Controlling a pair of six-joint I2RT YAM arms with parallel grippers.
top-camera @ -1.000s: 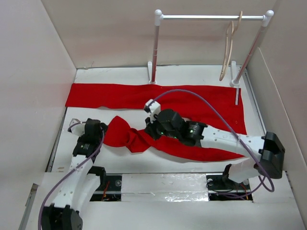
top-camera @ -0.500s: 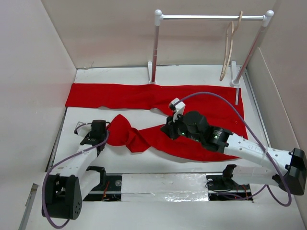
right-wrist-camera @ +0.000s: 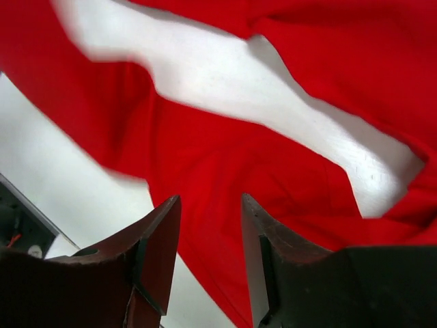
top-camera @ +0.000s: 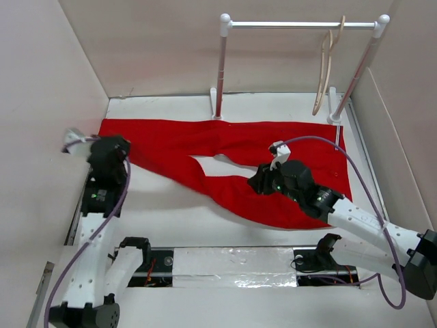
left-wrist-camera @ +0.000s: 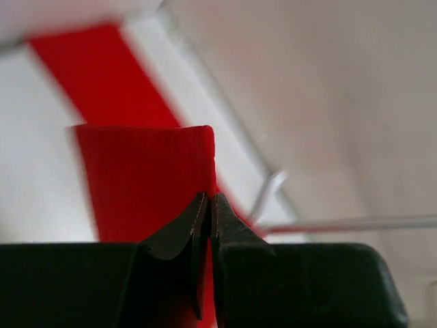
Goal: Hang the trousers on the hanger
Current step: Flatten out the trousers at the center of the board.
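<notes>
The red trousers lie spread across the table, one leg along the back and the other slanting from the left edge toward the front right. My left gripper is at the far left, shut on the end of the near leg. In the left wrist view its fingertips pinch the red cloth, which rises as a flap. My right gripper hovers open over the trousers' middle. In the right wrist view its jaws stand apart above the cloth, holding nothing. The beige hanger hangs on the rack at the back right.
A rack with white posts and a silver bar stands at the back. Pale walls close in the table on the left, back and right. A small metal rod lies by the right post's foot.
My left gripper shut on the bunched leg end and pulled it left and back, straightening the leg. My right gripper moved right and opened.
</notes>
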